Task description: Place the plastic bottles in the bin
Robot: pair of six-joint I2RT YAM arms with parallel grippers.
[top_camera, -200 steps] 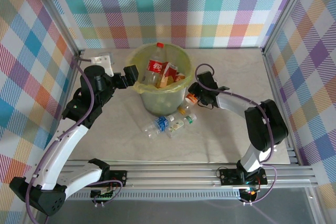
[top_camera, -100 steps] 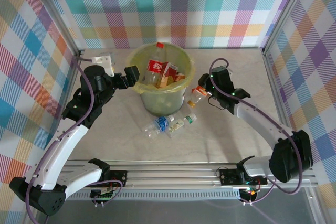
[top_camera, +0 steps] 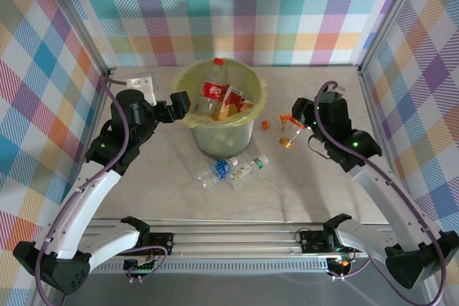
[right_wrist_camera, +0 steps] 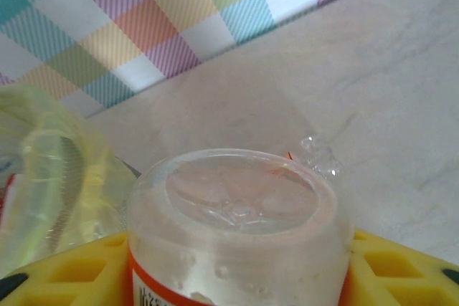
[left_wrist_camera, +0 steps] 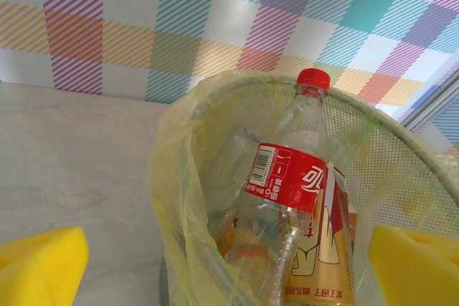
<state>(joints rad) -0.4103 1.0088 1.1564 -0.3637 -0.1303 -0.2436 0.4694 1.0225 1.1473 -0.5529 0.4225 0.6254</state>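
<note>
Right, rt claw (right_wrist_camera: pixel 233 266) is clenched on an orange-label bottle (right_wrist_camera: pixel 233 227), right of the bin (top_camera: pixel 219 137); lft claw (left_wrist_camera: pixel 226 263) gapes at its left rim. Lift clear of rim, go over middle, then drop.

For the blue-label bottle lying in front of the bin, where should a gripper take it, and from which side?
Probably the label band at mid-body of the blue-label bottle, from straight above, closing across its width. It lies on its side on the table, slanting, and a second bottle lies close on its right, so a side approach looks crowded.
</note>
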